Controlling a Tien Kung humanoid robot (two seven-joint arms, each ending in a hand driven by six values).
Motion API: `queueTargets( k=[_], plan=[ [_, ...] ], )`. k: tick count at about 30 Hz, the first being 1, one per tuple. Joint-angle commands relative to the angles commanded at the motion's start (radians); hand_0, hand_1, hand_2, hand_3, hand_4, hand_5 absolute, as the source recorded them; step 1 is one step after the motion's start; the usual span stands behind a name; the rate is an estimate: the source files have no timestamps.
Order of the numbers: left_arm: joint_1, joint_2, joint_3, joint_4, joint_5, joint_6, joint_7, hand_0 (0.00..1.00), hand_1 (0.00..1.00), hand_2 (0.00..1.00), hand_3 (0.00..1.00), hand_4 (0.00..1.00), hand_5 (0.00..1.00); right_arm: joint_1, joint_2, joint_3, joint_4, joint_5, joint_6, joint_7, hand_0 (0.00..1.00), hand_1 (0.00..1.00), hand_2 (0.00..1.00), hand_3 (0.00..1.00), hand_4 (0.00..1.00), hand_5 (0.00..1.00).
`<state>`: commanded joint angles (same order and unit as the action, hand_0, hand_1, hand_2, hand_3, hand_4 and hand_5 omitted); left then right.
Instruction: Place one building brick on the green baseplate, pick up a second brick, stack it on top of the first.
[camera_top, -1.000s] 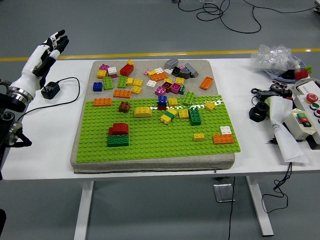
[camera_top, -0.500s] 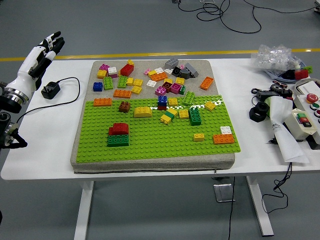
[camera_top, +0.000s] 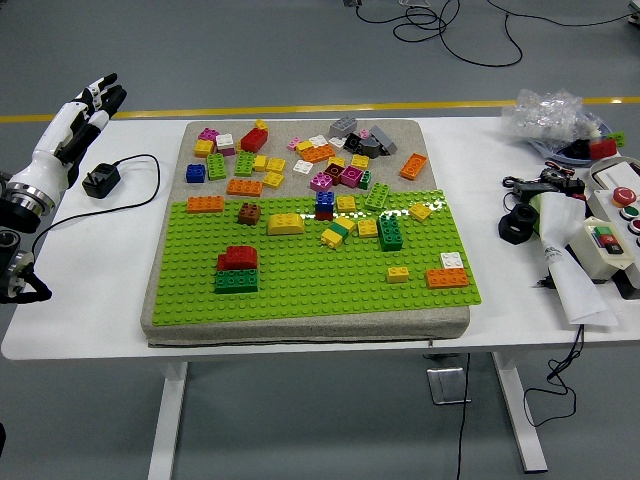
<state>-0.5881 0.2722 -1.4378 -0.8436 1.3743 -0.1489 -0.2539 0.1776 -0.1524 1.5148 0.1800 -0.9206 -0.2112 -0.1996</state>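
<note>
Left hand (camera_top: 85, 115) empty, fingers extended, near tabletop's far-left corner. Red brick (camera_top: 238, 258) stacked on green brick (camera_top: 236, 281), green baseplate (camera_top: 310, 275) near-left area. Bricks likely light, rigid, smooth; pinch opposite side walls, not studs.

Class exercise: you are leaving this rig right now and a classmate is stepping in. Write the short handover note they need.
Left hand: open, empty, raised over the table's far left edge, away from the mat.
Right hand: not in view.
Green baseplate lies on the front half of the grey mat. Near its front left, a red brick sits on a green brick, so a two-brick stack is already standing.
Loose bricks are scattered at the back of the mat.
Left: nothing obvious; check the stack is seated.
</note>
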Motion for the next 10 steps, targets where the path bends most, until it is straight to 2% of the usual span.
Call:
queueTargets(
  k=[5, 10],
  plan=[
    [0.001, -0.01, -0.014, -0.003, -0.003, -0.001, 0.002, 0.998, 0.998, 0.989, 0.998, 0.9, 0.914, -0.005, 0.008, 0.04, 0.0, 0.008, -0.011, 0.018, 0.808, 0.766, 0.782, 0.73, 0.916, 0.618],
    [0.003, -0.004, -0.011, -0.004, -0.005, -0.002, 0.003, 0.998, 0.998, 0.989, 0.998, 0.899, 0.917, -0.03, 0.01, 0.054, 0.0, 0.01, -0.001, 0.009, 0.807, 0.766, 0.782, 0.732, 0.918, 0.618]
  ],
)
